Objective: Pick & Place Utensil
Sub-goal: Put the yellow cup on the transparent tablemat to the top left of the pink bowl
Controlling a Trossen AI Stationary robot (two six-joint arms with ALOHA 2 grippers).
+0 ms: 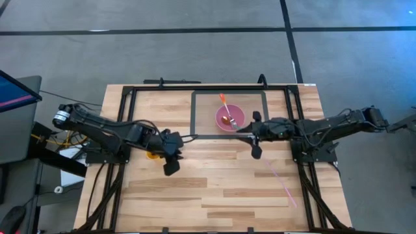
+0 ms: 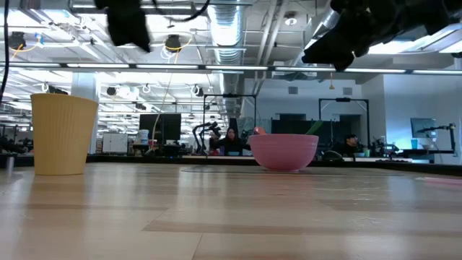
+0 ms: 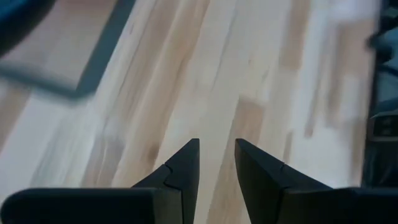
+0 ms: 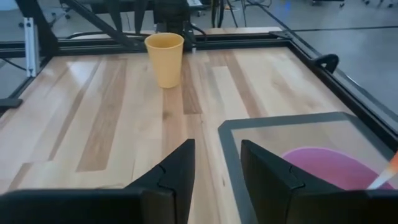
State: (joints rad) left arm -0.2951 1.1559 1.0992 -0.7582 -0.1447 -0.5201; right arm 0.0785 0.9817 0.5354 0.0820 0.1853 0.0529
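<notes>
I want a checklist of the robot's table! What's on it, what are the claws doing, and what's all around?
Surface: wooden table with a taped rectangle at its back.
Job's things: pink bowl inside the taped rectangle, holding an orange-handled utensil that looks like a fork; yellow cup standing upright on the left side.
Clutter: a thin pink stick lying on the right front of the table.
Grippers: left gripper open and empty above bare wood; right gripper open and empty, beside the bowl.
Cables: black cables run down the table's left edge.
Surroundings: grey floor, a monitor at the left, people at desks far behind.
</notes>
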